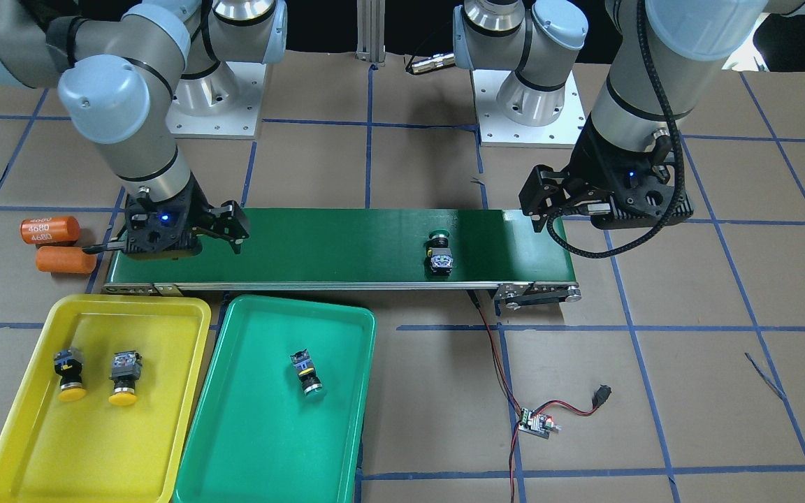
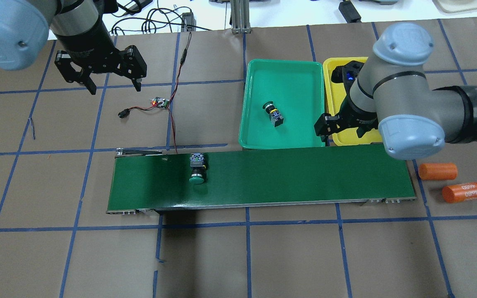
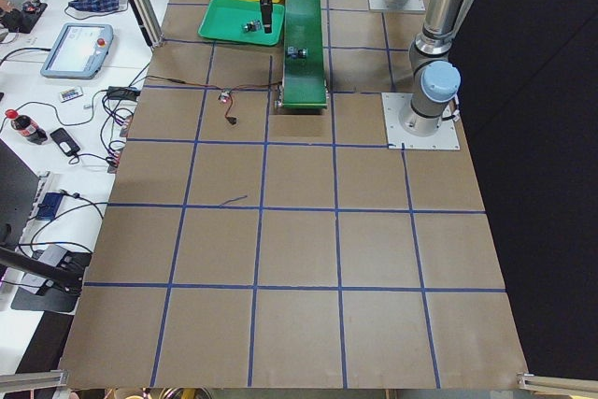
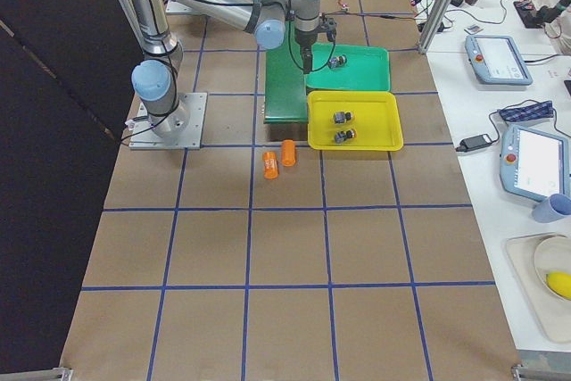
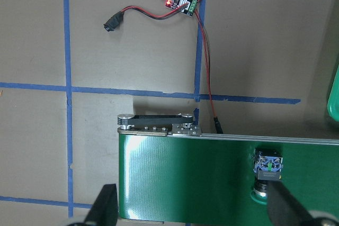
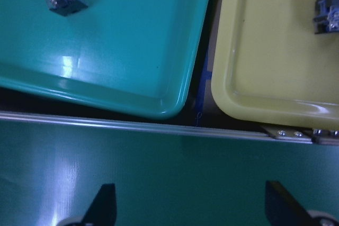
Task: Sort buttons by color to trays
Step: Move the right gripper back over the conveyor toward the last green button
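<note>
L arm reaches fwd from its base, wrist turned straight down. L gripper [image 2: 114,85] hangs high over the left end of the long dark green conveyor belt [image 2: 284,178], fingers [image 5: 103,207] spread wide w/ nothing btwn them. The L wrist view looks down on the belt's end roller.

R arm: elbow folded, forearm coming in from the table's right end, wrist pointing down. R gripper [image 1: 236,227] hovers low over the belt's right part, jaws apart & empty. Its wrist view shows the neighbouring corners of both trays just past the belt's rail.

One green-capped push-button w/ black blocky body [image 1: 439,255] lies on the belt, left of mid, cap toward the robot-side edge. A second green-capped button [image 1: 306,372] lies on its side in the teal-green shallow plastic tray [image 1: 270,447]. One yellow-capped button [image 1: 69,375] & another [image 1: 125,378] lie side by side in the bright yellow shallow plastic tray [image 1: 95,447], caps toward the operator-side edge. Trays sit just beside each other btwn belt & operator-side edge, the yellow one nearer the table's right end.

Two orange cylinders [image 1: 50,230], one marked 4680, lie off the belt's right end. A small circuit board w/ red & black wires [image 1: 537,423] lies toward the operator-side edge, off the belt's left end.
</note>
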`<state>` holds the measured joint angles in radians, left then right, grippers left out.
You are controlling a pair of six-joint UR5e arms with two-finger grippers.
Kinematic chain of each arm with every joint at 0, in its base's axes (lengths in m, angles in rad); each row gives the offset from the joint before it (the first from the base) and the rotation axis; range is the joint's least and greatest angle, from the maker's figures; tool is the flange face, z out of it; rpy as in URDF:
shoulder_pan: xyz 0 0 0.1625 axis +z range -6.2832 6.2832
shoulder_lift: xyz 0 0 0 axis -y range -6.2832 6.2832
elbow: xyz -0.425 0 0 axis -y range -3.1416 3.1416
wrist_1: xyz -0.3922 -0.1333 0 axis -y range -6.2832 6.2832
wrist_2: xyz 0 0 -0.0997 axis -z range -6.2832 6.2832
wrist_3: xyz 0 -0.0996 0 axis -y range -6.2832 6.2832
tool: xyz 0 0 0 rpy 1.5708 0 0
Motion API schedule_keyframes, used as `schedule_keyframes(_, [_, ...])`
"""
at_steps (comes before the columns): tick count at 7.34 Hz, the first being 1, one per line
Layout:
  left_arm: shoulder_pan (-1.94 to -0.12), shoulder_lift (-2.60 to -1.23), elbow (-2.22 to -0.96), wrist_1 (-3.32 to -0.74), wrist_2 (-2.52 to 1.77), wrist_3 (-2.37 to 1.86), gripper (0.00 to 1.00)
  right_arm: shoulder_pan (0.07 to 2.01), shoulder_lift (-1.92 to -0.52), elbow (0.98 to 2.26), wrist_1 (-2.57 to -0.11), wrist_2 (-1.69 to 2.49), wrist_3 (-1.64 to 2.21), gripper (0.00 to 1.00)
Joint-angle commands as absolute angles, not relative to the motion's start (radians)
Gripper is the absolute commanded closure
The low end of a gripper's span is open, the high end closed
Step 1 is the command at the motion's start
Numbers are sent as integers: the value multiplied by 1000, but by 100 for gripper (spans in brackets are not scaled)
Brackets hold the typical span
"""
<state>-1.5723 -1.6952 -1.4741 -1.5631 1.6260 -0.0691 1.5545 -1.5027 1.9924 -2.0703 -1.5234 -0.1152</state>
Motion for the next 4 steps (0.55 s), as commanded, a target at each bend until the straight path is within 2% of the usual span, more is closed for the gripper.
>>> schedule_keyframes(1, [-1572, -1695, -1474, -1563, 1626, -69, 0, 1560, -1529, 1996, -2074, -1523, -114, 0])
schedule_keyframes(3, [-1572, -1695, -1474, -1563, 1624, -69, 0, 1562, -1535, 1799, -1804, -1513, -109, 0])
schedule_keyframes(4, [-1572, -1697, -1474, -1563, 1624, -69, 0, 1563, -1543, 1740, -1787, -1520, -109, 0])
